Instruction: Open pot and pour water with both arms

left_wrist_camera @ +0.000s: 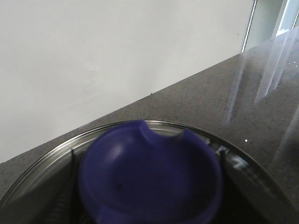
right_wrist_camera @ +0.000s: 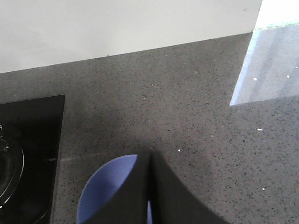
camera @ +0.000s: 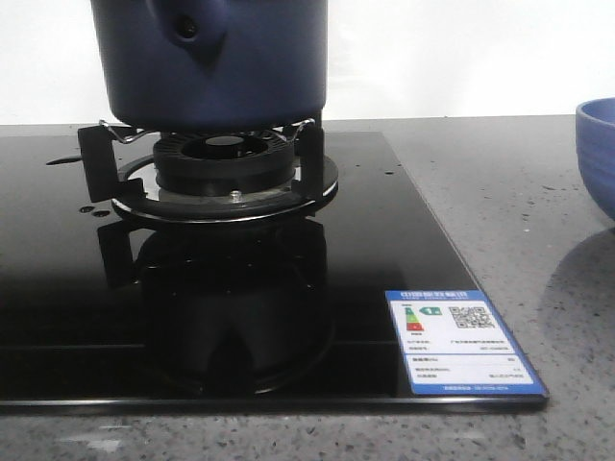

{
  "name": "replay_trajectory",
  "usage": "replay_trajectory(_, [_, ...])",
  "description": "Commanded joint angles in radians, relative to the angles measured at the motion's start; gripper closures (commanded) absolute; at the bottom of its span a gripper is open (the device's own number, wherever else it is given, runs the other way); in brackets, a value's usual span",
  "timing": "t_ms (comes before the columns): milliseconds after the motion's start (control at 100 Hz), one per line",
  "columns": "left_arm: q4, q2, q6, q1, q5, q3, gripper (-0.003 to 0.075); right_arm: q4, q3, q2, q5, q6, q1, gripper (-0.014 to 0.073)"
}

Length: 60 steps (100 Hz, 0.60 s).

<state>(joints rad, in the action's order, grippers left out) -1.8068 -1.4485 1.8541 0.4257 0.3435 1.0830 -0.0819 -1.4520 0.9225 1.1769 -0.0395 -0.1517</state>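
The dark navy pot (camera: 240,67) stands on the burner's pot stand, and the stub with its hole faces me. In the left wrist view a blurred dark-blue round hollow shape (left_wrist_camera: 149,177) with a notch in its rim sits over the pot's steel-rimmed lid. The left fingers show as dark blurs on both sides of the shape. My right gripper (right_wrist_camera: 149,154) is shut and empty, with its dark fingers pressed together. It hovers over the light blue bowl (right_wrist_camera: 107,186). Neither gripper shows in the front view.
The black glass cooktop (camera: 384,221) carries the burner (camera: 221,163) and a blue-and-white label (camera: 456,341) at its front right corner. The light blue bowl (camera: 598,154) stands on the speckled grey counter (right_wrist_camera: 187,102), right of the cooktop. A white wall is behind.
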Motion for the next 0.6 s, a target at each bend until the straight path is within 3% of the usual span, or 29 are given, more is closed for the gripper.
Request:
replay_trajectory(0, [-0.049,0.035,0.000,0.006,-0.003,0.032,0.0195,-0.011,-0.026,-0.005,-0.071,0.013,-0.005,0.0656])
replay_trajectory(190, [-0.051,0.108,0.000,0.005,-0.008,0.032,0.0195,-0.016,-0.020,-0.005,-0.086,0.015,-0.004,0.0656])
replay_trajectory(320, [-0.051,0.219,-0.025,0.005,-0.023,0.020,0.0234,-0.065,0.020,-0.024,-0.151,0.113,0.035,0.0655])
replay_trajectory(440, [-0.051,0.368,-0.068,0.005,-0.117,-0.041,0.0379,-0.103,0.138,-0.095,-0.254,0.216,0.099,0.0655])
replay_trajectory(590, [-0.051,0.606,-0.076,0.005,-0.251,-0.209,0.0650,-0.107,0.379,-0.272,-0.451,0.293,0.157,0.0655])
